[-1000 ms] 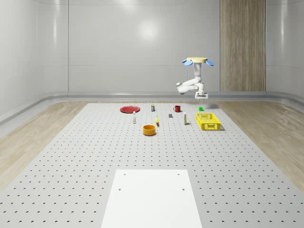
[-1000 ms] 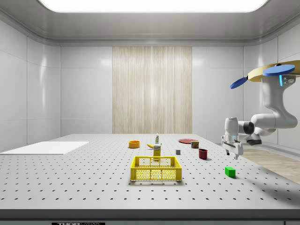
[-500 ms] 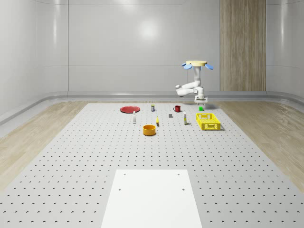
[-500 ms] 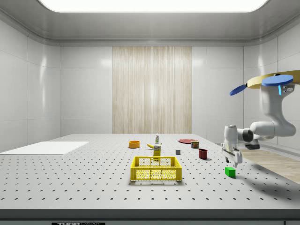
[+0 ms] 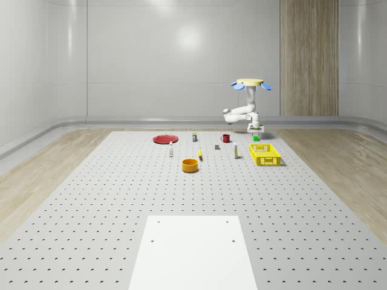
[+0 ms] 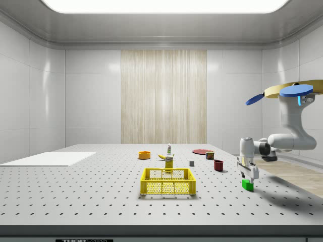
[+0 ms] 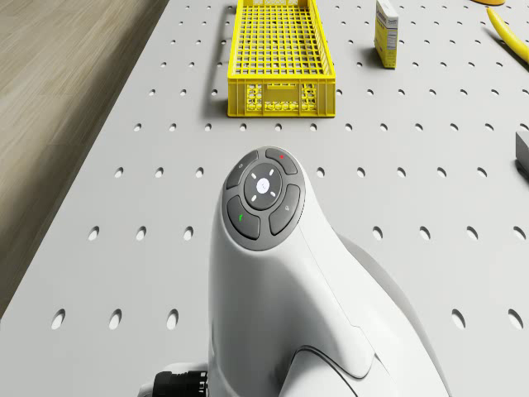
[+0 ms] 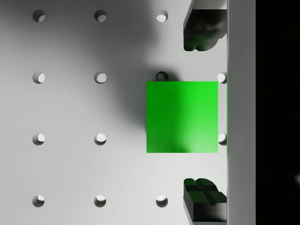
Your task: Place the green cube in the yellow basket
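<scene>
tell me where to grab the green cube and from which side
Grip the green cube across two opposite flat side faces, coming straight down from above. It sits flat on the table with its top bare, and the open gripper already hangs over it, one finger past each side. The drone hovers above and to one side of it.

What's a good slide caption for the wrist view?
Open gripper poised over the green cube on the table, one fingertip on each side, not yet touching.

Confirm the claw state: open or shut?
Open: in the wrist view, the claw fingertips stand apart either side of the green cube.
</scene>
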You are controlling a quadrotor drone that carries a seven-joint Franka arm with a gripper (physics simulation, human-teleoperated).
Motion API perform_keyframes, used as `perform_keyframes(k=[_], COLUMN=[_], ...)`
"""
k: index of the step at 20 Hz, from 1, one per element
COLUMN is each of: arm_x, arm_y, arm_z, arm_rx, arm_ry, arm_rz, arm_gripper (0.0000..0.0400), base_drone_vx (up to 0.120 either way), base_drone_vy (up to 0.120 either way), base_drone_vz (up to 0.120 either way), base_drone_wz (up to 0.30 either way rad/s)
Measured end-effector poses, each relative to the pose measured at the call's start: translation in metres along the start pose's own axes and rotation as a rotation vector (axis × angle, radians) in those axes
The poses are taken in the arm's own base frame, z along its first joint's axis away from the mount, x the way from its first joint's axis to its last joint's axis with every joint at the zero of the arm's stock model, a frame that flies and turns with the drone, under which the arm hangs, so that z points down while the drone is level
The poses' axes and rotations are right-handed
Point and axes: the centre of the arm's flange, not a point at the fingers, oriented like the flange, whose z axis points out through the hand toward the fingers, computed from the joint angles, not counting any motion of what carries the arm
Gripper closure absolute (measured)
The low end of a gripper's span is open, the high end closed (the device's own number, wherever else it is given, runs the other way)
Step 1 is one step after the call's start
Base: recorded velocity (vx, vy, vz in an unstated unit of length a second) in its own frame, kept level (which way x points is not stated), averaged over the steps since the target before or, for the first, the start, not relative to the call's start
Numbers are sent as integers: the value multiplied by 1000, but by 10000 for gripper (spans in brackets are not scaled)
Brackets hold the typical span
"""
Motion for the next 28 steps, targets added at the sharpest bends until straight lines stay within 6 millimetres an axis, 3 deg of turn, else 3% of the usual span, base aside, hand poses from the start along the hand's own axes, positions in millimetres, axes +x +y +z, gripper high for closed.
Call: perform_keyframes(k=[6,18,23,28], arm_x=[0,-4,-4,-4], arm_y=[0,-4,-4,-4], arm_z=[1,22,28,29], arm_rx=[0,0,0,-1], arm_ry=[0,0,0,1], arm_rz=[0,0,0,1], arm_gripper=[0,0,103,123], base_drone_vx=[0,0,0,0], base_drone_vy=[-13,0,0,0], base_drone_vz=[-27,0,0,0], base_drone_wz=[0,0,0,0])
